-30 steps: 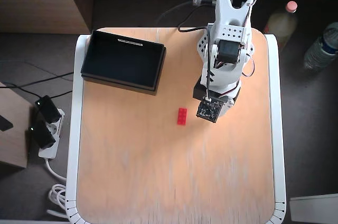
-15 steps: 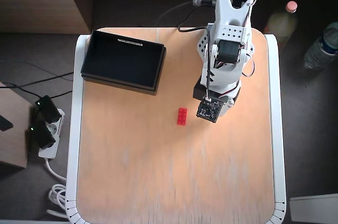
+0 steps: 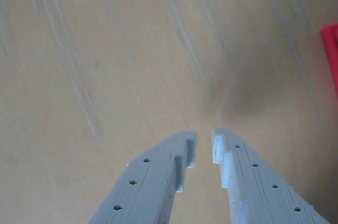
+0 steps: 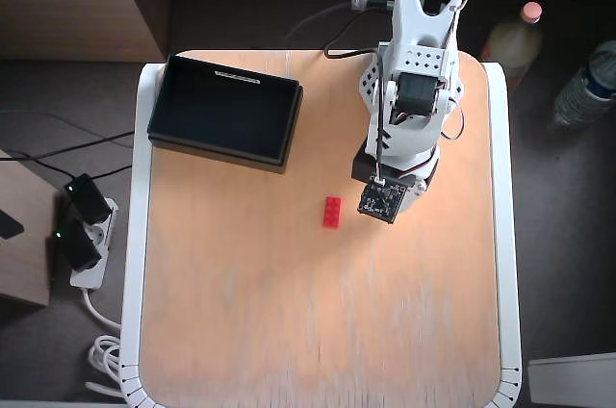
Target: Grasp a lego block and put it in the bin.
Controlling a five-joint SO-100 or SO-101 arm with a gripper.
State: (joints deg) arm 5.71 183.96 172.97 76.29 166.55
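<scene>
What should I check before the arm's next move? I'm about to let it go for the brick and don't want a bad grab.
1. Lego block free on the table, nothing on it: ok.
2. Gripper empty: ok.
3. Jaws wide enough for the block: not ok, only a narrow gap.
4. Gripper above the block: not ok; the block shows only at the wrist view's right edge.
5. Bin empty and unobstructed: ok.

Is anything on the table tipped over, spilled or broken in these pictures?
Nothing stands out. The bin sits flat near the table's top-left corner in the overhead view, turned slightly against the edges, and looks empty. The lego block lies flat, studs up, beside the arm. The gripper holds nothing, its fingertips nearly closed.
</scene>
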